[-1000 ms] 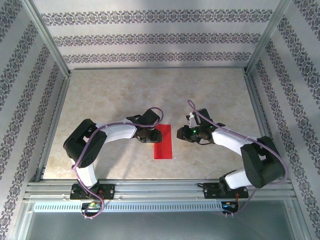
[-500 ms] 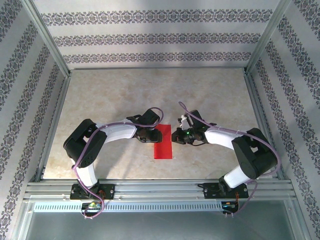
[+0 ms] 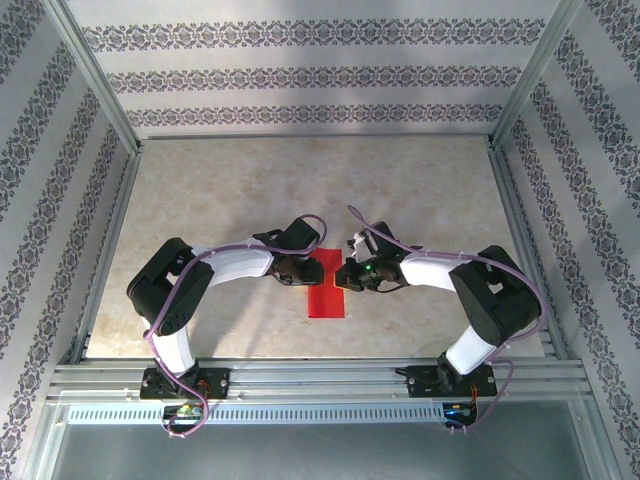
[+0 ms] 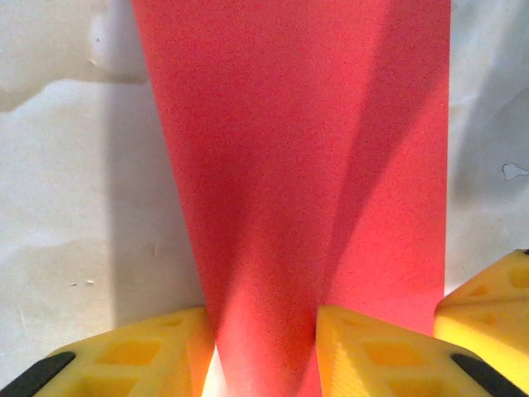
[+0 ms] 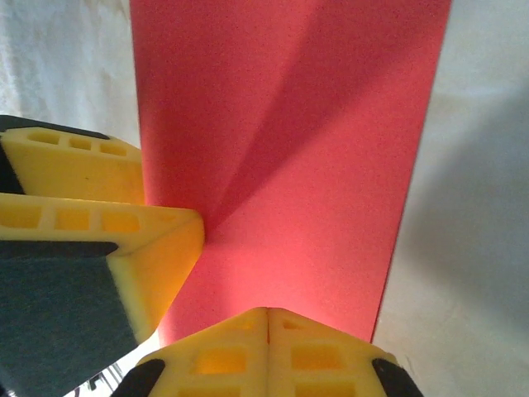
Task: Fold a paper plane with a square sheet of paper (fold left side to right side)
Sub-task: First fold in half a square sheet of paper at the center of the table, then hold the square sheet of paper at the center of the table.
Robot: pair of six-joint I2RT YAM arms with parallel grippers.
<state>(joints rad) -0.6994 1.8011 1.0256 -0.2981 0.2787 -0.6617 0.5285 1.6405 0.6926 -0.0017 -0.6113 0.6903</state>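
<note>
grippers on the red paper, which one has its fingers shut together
The right gripper: its yellow fingers meet with no gap at the red paper edge. The left gripper has its fingers apart, with the paper between them.

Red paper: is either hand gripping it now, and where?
Neither visibly grips the red paper: left hand open over its left edge, right hand shut, tips at its right edge.

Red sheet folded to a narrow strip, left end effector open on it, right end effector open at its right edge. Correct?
No: the right end effector is shut, fingers closed together, per the right wrist view. The rest stands for the square sheet of paper and the left end effector.
</note>
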